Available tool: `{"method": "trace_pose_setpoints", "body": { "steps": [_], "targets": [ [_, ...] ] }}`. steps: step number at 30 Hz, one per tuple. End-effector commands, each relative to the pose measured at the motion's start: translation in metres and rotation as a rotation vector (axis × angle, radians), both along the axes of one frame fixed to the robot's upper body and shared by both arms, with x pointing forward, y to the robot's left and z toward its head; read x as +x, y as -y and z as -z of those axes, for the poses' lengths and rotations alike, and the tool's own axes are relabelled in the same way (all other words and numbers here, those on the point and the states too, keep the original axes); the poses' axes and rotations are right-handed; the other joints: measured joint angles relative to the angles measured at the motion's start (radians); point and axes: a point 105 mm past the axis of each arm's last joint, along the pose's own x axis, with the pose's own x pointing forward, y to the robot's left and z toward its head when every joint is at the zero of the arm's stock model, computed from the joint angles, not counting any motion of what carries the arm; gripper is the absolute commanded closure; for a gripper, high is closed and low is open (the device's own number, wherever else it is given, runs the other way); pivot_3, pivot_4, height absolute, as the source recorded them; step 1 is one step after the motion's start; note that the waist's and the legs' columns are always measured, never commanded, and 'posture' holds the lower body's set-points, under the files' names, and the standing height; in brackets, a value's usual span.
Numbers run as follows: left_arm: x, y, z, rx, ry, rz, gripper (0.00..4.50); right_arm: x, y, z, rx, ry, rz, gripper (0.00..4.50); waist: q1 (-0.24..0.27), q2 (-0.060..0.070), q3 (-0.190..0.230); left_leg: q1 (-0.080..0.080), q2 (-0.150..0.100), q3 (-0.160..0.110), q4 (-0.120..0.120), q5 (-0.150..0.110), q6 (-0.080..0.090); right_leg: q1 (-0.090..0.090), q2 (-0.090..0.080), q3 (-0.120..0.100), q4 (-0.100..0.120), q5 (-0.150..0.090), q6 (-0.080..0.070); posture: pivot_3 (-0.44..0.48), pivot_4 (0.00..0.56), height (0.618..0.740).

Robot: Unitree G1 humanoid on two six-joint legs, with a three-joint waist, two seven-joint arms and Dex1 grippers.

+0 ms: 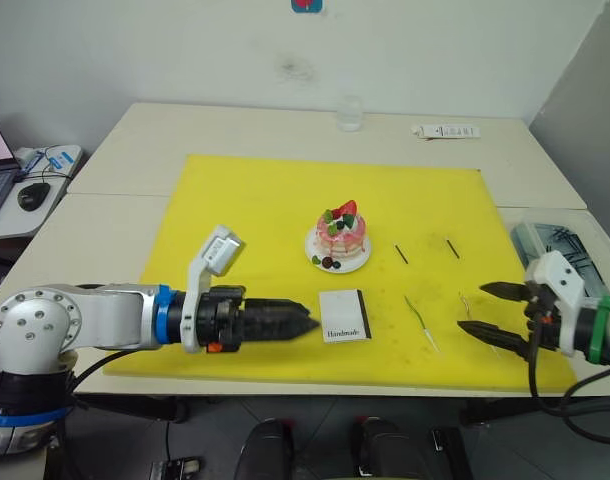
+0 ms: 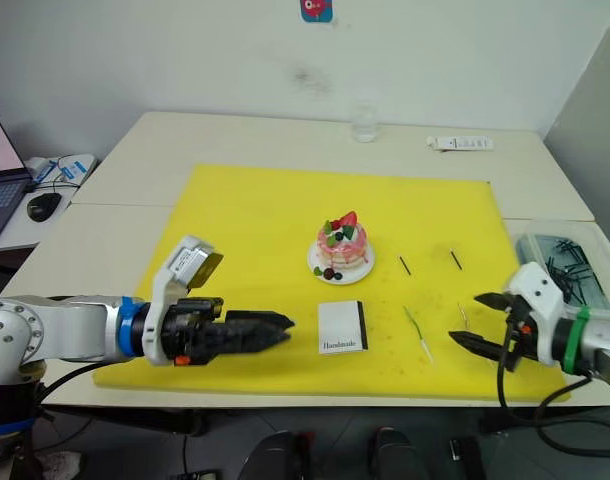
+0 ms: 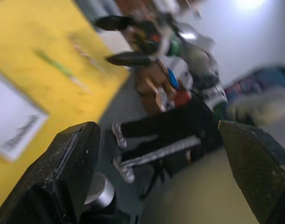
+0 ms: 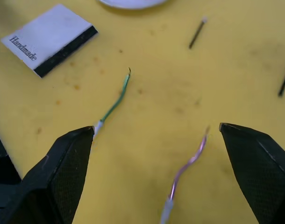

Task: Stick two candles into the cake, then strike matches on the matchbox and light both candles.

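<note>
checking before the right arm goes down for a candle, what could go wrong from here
The thin wire-like pinkish candle lies flat on the yellow mat between the open right gripper fingers; closing may pinch mat or skid it away. The thin green candle lies close beside one finger and could get nudged. The left gripper points at the flat white matchbox and may bump it.

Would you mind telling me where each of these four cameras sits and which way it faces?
Left eye view: on the head, looking forward and down at the yellow mat, cake and matchbox; both arms show.
Right eye view: the other eye of the same head camera, same scene.
Left wrist view: along the open left end effector, past the mat's edge toward the right end effector.
Right wrist view: along the open right end effector, down at two candles.
Both wrist views share the matchbox.
</note>
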Motion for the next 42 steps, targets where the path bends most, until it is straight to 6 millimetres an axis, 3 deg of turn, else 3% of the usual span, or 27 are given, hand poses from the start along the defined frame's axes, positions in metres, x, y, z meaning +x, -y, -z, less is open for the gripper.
{"method": "trace_pose_setpoints", "body": {
  "steps": [1, 4, 10, 15, 25, 28, 31, 42],
  "targets": [
    [-0.005, 0.010, 0.003, 0.058, 0.284, 0.075, 0.04, -0.011, 0.001, 0.000, -0.008, 0.018, 0.031, 0.00, -0.001, 0.000, 0.000, 0.001, 0.000, -0.001, 0.000, 0.000, 0.000, 0.001, 0.001, 0.000, 0.000, -0.001, 0.000, 0.000, 0.150, 0.740],
    [0.006, 0.014, 0.014, 0.086, 0.570, 0.081, 0.04, -0.017, 0.004, 0.012, -0.026, 0.028, 0.077, 0.00, -0.004, 0.002, -0.001, 0.002, 0.001, -0.001, 0.000, 0.000, -0.001, 0.001, 0.002, 0.000, 0.001, -0.001, 0.000, 0.000, 0.150, 0.740],
    [0.015, 0.019, 0.027, 0.068, 0.798, 0.076, 0.04, -0.021, 0.012, 0.023, -0.055, 0.061, 0.148, 0.00, -0.004, 0.001, -0.001, 0.001, -0.001, -0.001, 0.002, -0.001, -0.002, 0.002, 0.000, 0.001, -0.001, -0.001, 0.000, 0.000, 0.150, 0.740],
    [0.025, 0.026, 0.030, 0.019, 0.794, -0.018, 0.04, -0.022, 0.011, 0.034, -0.035, 0.081, 0.199, 0.00, -0.004, 0.001, -0.001, 0.001, 0.000, -0.002, 0.001, 0.000, 0.000, 0.002, 0.000, 0.000, 0.000, -0.001, 0.000, 0.000, 0.150, 0.740],
    [0.021, 0.036, 0.032, -0.027, 0.805, -0.034, 0.04, -0.024, 0.008, 0.043, -0.001, 0.125, 0.284, 0.00, -0.004, 0.002, -0.001, 0.001, 0.001, -0.002, 0.001, 0.000, 0.000, 0.002, 0.002, 0.000, 0.001, -0.002, 0.001, 0.000, 0.150, 0.740],
    [0.016, 0.039, 0.033, -0.040, 0.802, -0.023, 0.00, -0.027, 0.003, 0.046, 0.013, 0.126, 0.293, 0.62, -0.004, 0.002, -0.001, 0.001, 0.001, -0.002, 0.001, 0.000, 0.000, 0.002, 0.001, 0.000, 0.001, -0.001, 0.001, 0.000, 0.150, 0.740],
    [0.014, 0.039, 0.033, -0.044, 0.799, -0.021, 0.00, -0.030, 0.001, 0.048, 0.007, 0.114, 0.291, 1.60, -0.005, 0.002, -0.001, 0.001, 0.001, -0.002, 0.001, -0.001, 0.000, 0.002, 0.001, 0.000, 0.001, -0.001, 0.001, 0.000, 0.150, 0.740],
    [0.014, 0.041, 0.032, -0.055, 0.789, -0.037, 0.00, -0.035, 0.004, 0.051, 0.013, 0.118, 0.344, 1.60, -0.004, 0.002, -0.001, 0.001, 0.001, -0.002, 0.001, -0.001, 0.000, 0.002, 0.001, 0.000, 0.001, -0.001, 0.001, 0.000, 0.150, 0.740]
  ]
}}
